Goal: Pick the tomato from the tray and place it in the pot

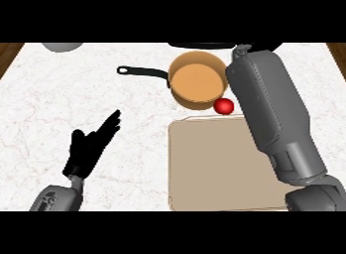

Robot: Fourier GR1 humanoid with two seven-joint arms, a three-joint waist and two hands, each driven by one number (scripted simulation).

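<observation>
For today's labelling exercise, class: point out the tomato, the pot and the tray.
tomato (224, 105), head view, middle of its red skin.
pot (197, 79), head view, bare inner floor.
tray (212, 168), head view, bare floor left of the forearm.

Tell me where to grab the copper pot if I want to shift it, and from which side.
Take the long black handle, coming from the left of the pot. It sticks out sideways toward the open left hand, which sits on that side; the wide round body gives no such hold.
</observation>
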